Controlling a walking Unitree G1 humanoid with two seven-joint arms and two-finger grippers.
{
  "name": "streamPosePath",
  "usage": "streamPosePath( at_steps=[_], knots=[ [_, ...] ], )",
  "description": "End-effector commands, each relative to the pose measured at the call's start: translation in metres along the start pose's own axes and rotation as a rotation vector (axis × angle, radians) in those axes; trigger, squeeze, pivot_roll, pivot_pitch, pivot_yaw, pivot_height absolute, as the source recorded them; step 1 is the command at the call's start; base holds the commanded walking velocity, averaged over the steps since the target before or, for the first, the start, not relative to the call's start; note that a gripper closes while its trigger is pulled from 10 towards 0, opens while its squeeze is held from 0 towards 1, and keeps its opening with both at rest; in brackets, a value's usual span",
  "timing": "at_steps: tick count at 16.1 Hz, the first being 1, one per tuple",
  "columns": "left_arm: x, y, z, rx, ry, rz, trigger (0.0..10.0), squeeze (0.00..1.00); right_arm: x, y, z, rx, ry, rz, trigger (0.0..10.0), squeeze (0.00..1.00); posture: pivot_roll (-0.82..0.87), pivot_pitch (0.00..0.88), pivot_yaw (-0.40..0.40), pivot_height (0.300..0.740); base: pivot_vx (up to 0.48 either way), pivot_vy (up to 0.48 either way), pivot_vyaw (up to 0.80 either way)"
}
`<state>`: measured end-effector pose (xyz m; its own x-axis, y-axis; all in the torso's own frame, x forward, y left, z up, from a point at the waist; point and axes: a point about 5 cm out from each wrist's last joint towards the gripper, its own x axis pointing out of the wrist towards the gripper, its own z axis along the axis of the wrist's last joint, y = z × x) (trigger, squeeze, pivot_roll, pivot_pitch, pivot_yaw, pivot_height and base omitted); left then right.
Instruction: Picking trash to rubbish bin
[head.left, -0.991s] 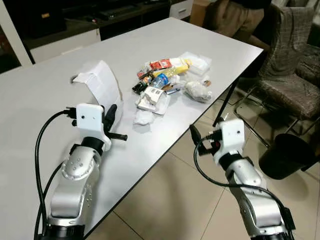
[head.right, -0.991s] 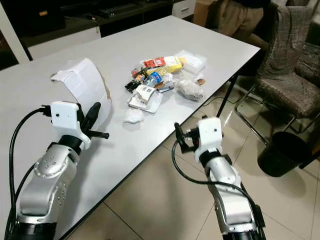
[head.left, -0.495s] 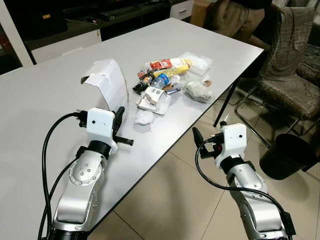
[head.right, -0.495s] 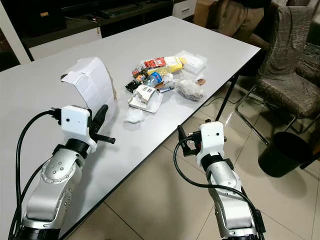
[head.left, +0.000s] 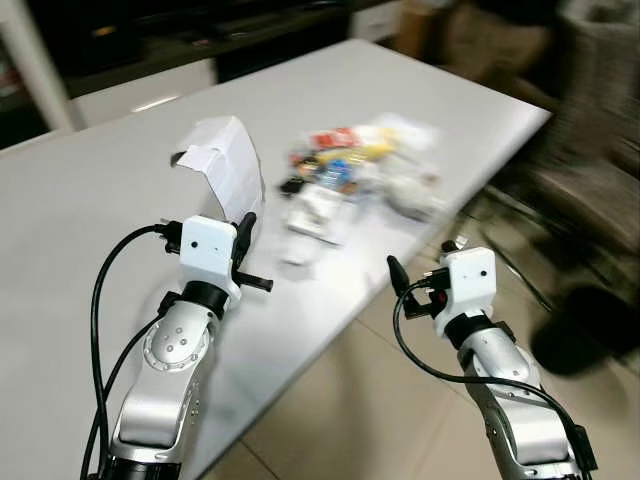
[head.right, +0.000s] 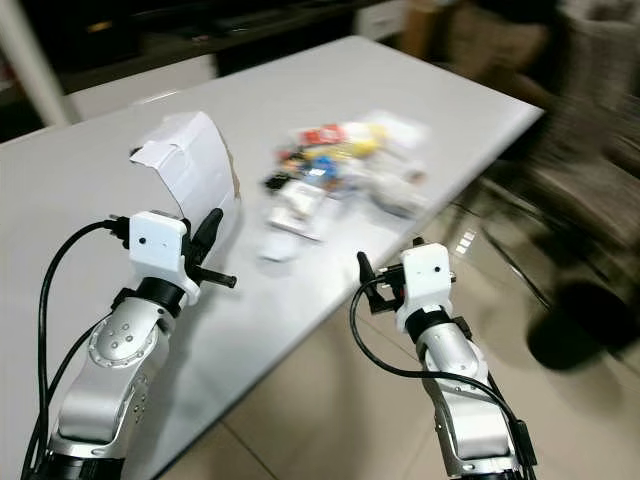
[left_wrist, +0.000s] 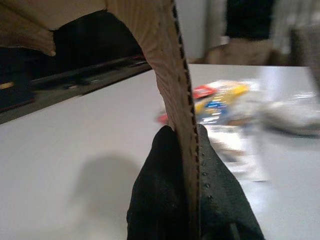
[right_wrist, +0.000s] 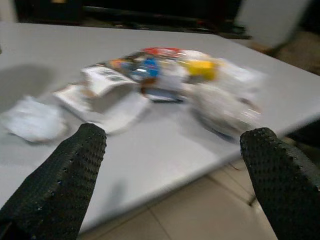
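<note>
My left gripper (head.left: 246, 232) is shut on a curved piece of cardboard (head.left: 226, 166), white outside and brown inside, and holds it upright above the white table (head.left: 90, 210). In the left wrist view the cardboard's corrugated edge (left_wrist: 176, 80) runs down between the black fingers (left_wrist: 162, 190). A blurred pile of trash (head.left: 352, 172), made of wrappers, a small bottle and crumpled paper, lies on the table beyond it. My right gripper (head.left: 420, 264) hangs open off the table's edge over the floor, and its fingers (right_wrist: 65, 175) frame the trash pile (right_wrist: 165, 85). A dark rubbish bin (head.left: 590, 330) stands blurred on the floor at the right.
A chair (head.left: 590, 150) with a cloth over it stands blurred past the table's right end. A person in tan trousers (head.left: 480, 40) is at the far end. Dark cabinets (head.left: 150, 30) line the back. Tiled floor (head.left: 340, 400) lies between the arms.
The left gripper has moved the cardboard only slightly. The right arm has hardly moved. The picture is now blurred and shifted by camera motion.
</note>
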<state>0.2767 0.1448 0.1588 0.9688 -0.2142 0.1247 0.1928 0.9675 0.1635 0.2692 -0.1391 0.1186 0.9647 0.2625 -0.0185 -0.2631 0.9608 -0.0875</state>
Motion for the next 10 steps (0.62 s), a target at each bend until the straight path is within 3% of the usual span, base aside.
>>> streamPosePath(
  at_steps=[1, 3, 8, 10],
  knots=[
    [0.0012, 0.0, 0.0029, 0.016, -0.016, 0.0, 10.0, 0.0, -0.0004, 0.0017, 0.0036, -0.012, -0.016, 0.013, 10.0, 0.0, -0.08, 0.0, -0.061, 0.74, 0.398, 0.0, 0.56],
    [-0.001, 0.0004, 0.0024, 0.016, -0.015, 0.008, 10.0, 0.0, 0.0009, 0.0027, 0.0034, -0.017, -0.015, 0.029, 10.0, 0.0, -0.08, 0.0, -0.066, 0.74, 0.394, 0.0, 0.44],
    [-0.0027, 0.0019, 0.0023, 0.028, -0.013, 0.021, 10.0, 0.0, 0.0025, 0.0042, 0.0024, 0.009, -0.004, 0.038, 10.0, 0.0, -0.07, 0.0, -0.077, 0.74, 0.397, 0.0, 0.0],
    [-0.004, 0.0025, 0.0027, 0.018, -0.018, 0.02, 10.0, 0.0, 0.003, 0.0035, 0.003, 0.009, -0.008, 0.042, 10.0, 0.0, -0.07, 0.0, -0.079, 0.74, 0.0, 0.0, 0.0]
  ],
)
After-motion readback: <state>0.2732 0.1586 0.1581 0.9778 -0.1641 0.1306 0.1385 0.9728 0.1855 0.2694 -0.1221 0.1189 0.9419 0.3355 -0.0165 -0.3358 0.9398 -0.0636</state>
